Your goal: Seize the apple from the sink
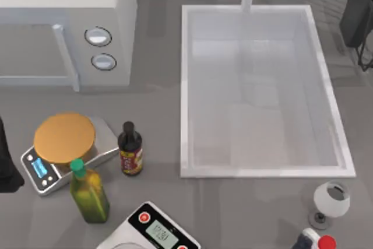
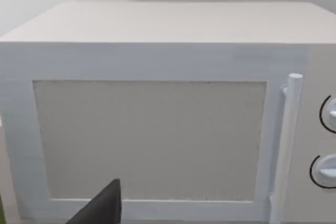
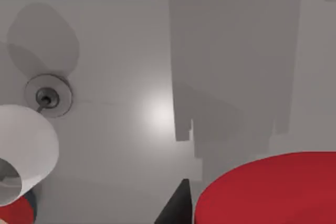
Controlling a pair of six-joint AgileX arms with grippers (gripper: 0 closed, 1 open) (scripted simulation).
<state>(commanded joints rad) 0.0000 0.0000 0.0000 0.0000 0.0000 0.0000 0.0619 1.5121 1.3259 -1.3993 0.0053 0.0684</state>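
Apple (image 3: 268, 187) clamped in right hand (image 3: 231, 208) above table (image 3: 131, 51) near wine glass (image 3: 26, 150); left arm (image 1: 6, 164) parked at table's left.

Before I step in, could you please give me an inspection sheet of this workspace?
Surface: grey table.
Job's things: apple close beside right pincer; white sink right of centre.
Clutter: microwave, scale bearing orange disc, second scale, dark bottle, green bottle, wine glass, red-capped bottle.
Grippers: left pincer faces microwave.
Cables: nothing seen.
Surroundings: pale wall behind table.
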